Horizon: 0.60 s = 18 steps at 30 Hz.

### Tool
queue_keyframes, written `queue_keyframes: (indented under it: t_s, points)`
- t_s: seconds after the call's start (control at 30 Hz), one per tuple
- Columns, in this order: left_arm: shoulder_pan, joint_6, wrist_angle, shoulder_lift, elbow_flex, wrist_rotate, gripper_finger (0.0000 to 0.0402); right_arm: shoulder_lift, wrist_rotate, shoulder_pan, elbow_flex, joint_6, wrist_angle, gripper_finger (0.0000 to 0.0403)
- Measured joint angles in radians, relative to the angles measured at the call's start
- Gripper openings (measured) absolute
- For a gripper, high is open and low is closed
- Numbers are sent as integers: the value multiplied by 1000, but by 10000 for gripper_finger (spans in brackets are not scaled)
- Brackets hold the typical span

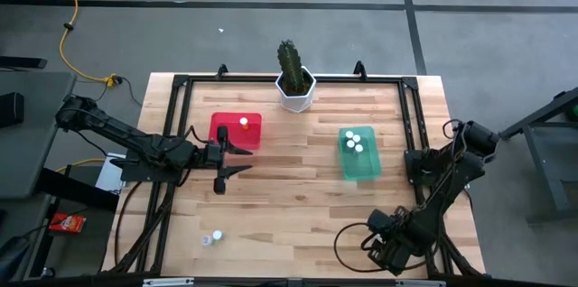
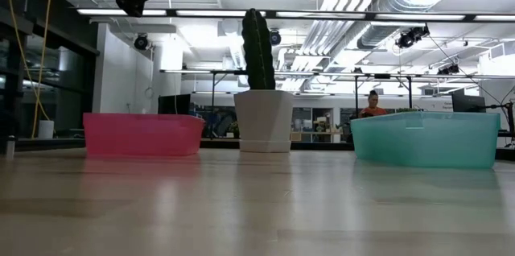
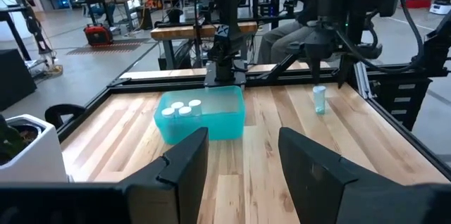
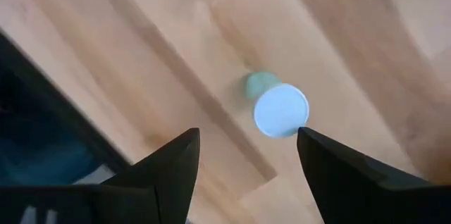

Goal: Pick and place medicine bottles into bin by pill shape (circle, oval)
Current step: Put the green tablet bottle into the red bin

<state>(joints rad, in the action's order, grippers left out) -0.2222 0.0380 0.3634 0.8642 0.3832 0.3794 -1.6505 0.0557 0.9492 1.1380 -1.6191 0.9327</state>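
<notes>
Medicine bottles split among two bins and the bare surface [image 1: 298, 188], both end effectors spread wide and holding nothing.

Nearest, at the front left of the surface: two white-capped bottles [image 1: 217, 236] lying loose. At the front right corner: right end effector [image 4: 246, 155] hanging straight above another white-capped bottle [image 4: 280, 110], fingers apart, not touching it. Mid-surface: left end effector [image 1: 237, 158] just in front of the red bin [image 1: 253, 132], fingers apart, with one bottle [image 1: 244, 123] inside that bin. To the right: teal bin [image 1: 363, 168] with four white-capped bottles [image 1: 354, 142] clustered at its far end. Farthest, at the back edge between the bins: cactus in a white pot [image 1: 295, 91].
</notes>
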Motion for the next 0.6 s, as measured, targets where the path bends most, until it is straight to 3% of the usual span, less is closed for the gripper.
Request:
queue_keyframes:
  t_s: [0.6]
  points:
    - [0, 0, 0, 0, 0, 2, 163, 0, 3, -40, -1, 18, -1, 232]
